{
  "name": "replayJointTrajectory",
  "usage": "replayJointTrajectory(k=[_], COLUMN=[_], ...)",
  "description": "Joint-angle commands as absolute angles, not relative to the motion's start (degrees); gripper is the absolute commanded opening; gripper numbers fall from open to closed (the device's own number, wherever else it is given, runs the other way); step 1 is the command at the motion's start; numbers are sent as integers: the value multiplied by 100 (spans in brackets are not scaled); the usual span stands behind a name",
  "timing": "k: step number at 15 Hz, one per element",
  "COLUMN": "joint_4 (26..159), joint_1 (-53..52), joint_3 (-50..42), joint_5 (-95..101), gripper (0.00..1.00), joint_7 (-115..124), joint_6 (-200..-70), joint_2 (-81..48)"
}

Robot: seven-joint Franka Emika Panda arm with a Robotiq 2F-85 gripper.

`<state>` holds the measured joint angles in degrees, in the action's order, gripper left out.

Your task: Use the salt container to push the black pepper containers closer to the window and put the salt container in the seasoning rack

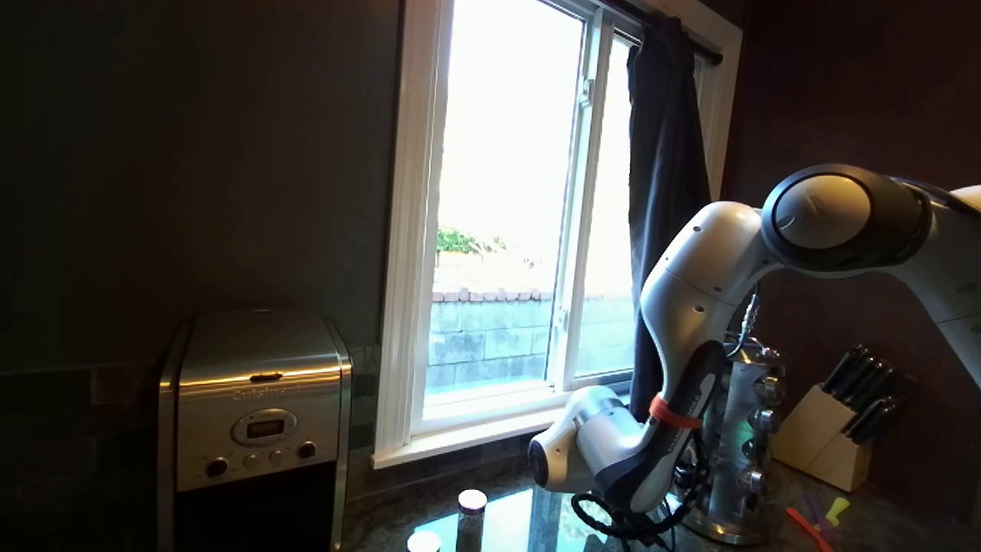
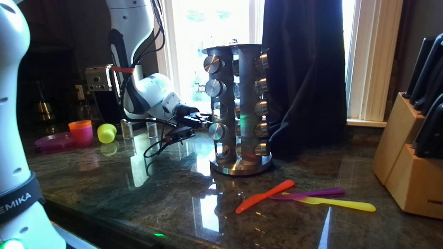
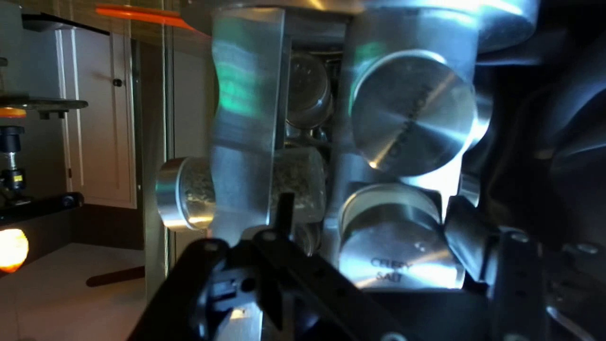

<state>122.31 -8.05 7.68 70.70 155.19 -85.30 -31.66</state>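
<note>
The salt container [image 3: 400, 260], its brushed-metal cap lettered CELERY SALT, sits tilted at a hole in the seasoning rack [image 2: 249, 90]; how far in, you cannot tell. The jaws of your gripper [image 3: 371, 208] stand apart on either side of it, with a gap toward one. In an exterior view, well left of the rack, you have a glossy purple plate [image 2: 55, 141], an orange-rimmed pink cup [image 2: 81, 134] and a tipped lime cup [image 2: 107, 133]. Nearer the rack stand two clear, cylindrical black pepper containers [image 2: 127, 130]; one holds something grainy. Behind the rack is the bright window [image 2: 193, 41]. The rack is smooth metal on a round base, its glass jars [image 3: 196, 194] lying sideways, brownish flakes in one. To the rack's right hangs the folded, dark curtain [image 2: 304, 76], with crossed, colored knives [image 2: 264, 196] before it; farther right stands a wooden knife block [image 2: 398, 173].
</note>
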Motion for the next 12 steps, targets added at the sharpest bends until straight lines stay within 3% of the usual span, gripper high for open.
replayJointTrajectory(k=[1, 12], joint_4=[12563, 12905], joint_1=[-766, -927], joint_3=[758, 973], joint_5=[7185, 7120], gripper=[100, 100], joint_7=[15728, 15662], joint_6=[-8885, -9329], joint_2=[-2959, -2400])
